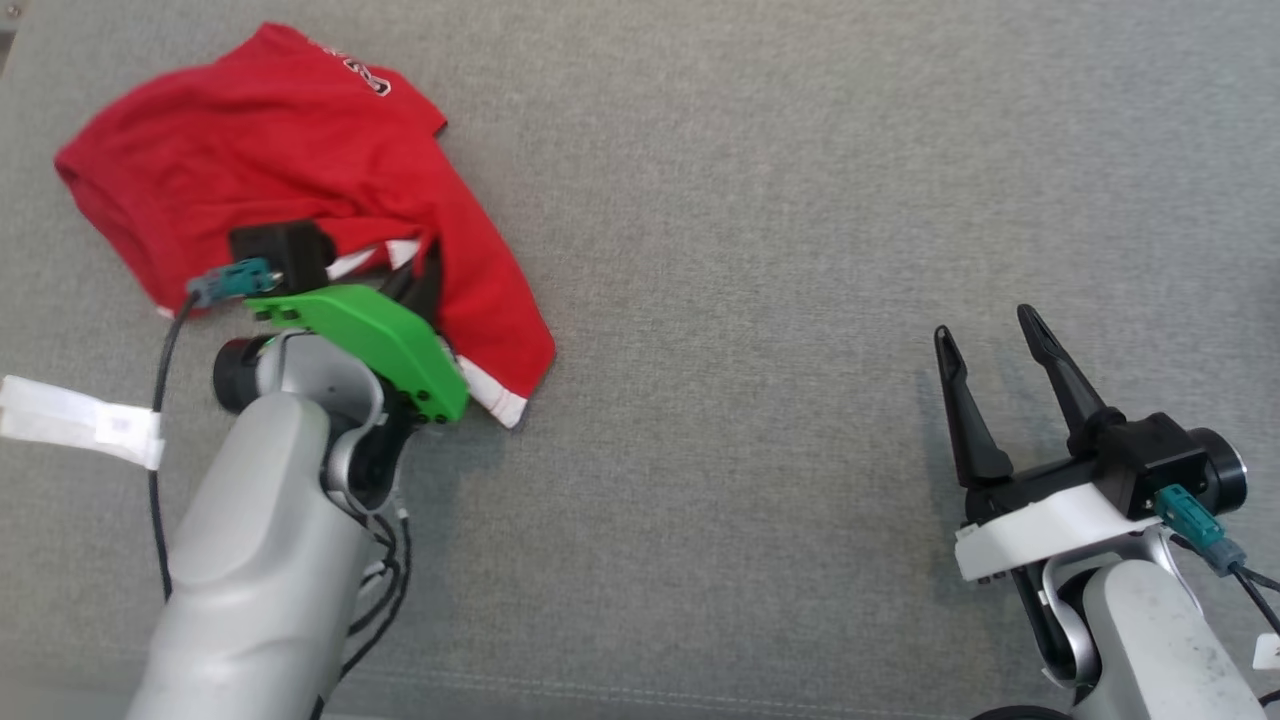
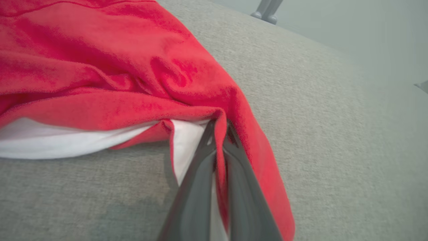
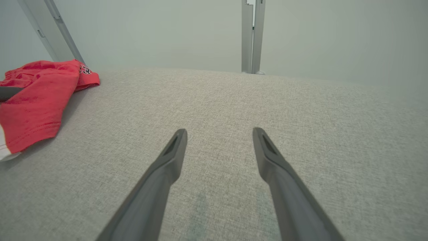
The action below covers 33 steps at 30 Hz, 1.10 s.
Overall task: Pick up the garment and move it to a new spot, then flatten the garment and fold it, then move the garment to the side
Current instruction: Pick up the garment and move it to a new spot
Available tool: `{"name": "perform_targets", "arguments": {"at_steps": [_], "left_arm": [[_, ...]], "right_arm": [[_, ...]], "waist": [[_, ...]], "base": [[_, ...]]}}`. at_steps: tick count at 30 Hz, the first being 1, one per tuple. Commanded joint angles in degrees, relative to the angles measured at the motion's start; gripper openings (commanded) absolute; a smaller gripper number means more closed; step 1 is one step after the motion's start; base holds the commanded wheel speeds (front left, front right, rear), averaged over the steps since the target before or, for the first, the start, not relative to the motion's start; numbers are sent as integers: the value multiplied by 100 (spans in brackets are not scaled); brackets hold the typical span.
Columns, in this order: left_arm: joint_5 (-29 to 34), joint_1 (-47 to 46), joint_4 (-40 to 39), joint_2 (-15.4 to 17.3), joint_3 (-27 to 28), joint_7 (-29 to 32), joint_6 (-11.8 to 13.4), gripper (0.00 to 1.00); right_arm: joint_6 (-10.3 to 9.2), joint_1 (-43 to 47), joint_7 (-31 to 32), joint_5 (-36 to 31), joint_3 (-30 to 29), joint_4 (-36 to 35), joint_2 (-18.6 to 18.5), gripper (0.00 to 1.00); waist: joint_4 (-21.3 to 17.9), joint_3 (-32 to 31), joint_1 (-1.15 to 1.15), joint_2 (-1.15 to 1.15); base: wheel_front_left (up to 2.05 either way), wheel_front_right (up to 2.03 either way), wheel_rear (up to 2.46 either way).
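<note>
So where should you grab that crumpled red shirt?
On the crumpled red shirt, take the raised fold at its near edge, beside the white lining, low from the robot's side. That ridge lifts off the grey fabric surface, easy to pinch; the left gripper is shut on it.

Grey woven surface [image 1: 760, 200]; upright metal post [image 3: 253, 36] behind far edge; pale wall [image 3: 150, 33] beyond.

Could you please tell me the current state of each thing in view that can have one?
red garment: crumpled in a heap on the grey surface, not flattened or folded, one fold pinched by the left gripper.
left gripper: shut on a fold of the red garment.
right gripper: open, holding nothing, well apart from the red garment.
</note>
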Motion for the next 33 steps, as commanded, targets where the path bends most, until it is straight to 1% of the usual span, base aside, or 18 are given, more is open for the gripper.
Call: {"name": "perform_targets", "arguments": {"at_steps": [1,3,6,7,11,12,13,17,22,26,30,31,32,33], "left_arm": [[-74,194,-525,33,-243,162,-28,0],[-81,357,-1106,63,-484,373,-28,0],[22,477,-1921,0,-830,736,-7,0],[22,477,-1921,0,-830,736,-7,0],[106,558,-2762,-163,-1241,1211,178,0],[142,530,-3005,-237,-1428,1376,283,0],[176,501,-3079,-270,-1536,1444,341,0],[157,328,-3177,-392,-1884,1595,500,0],[-101,48,-2985,-428,-2258,1488,746,0],[-456,-298,-2767,-430,-2730,1178,998,0],[-411,-633,-2126,-419,-3055,743,1260,0],[-392,-678,-1935,-421,-3117,606,1298,5],[-418,-694,-1756,-422,-3161,481,1323,29],[-501,-683,-1591,-424,-3212,375,1330,47]], "right_arm": [[-11,67,-14,69,-13,31,87,100],[-11,87,-14,80,-15,62,198,100],[-10,101,-14,114,-26,90,329,100],[-10,101,-14,114,-26,90,329,100],[-10,78,-15,141,-39,133,479,100],[-10,48,-15,167,-61,162,533,100],[-10,23,-14,187,-67,179,561,100],[-10,-48,-14,255,-101,226,629,100],[-10,-120,-14,408,-47,295,656,100],[-10,-151,-14,577,20,339,657,100],[-10,-190,-15,652,58,380,661,100],[-10,-210,-14,666,78,388,660,100],[-10,-223,-14,683,91,392,659,100],[-10,-224,-14,691,95,399,658,100]], "waist": [[-289,-369,0,0],[-464,-473,0,0],[-775,-583,0,0],[-775,-583,0,0],[-1281,-639,0,0],[-1547,-630,0,0],[-1691,-618,0,0],[-2233,-542,0,0],[-2785,-377,0,0],[-3079,-275,0,0],[-3226,-198,0,0],[-3255,-179,0,0],[-3278,-166,0,0],[-3291,-160,0,0]], "base": [[0,0,0],[0,0,0],[0,0,0],[0,0,0],[0,0,0],[0,0,0],[0,0,0],[0,0,0],[0,0,0],[0,0,0],[0,0,0],[0,0,0],[0,0,0],[0,0,0]]}}
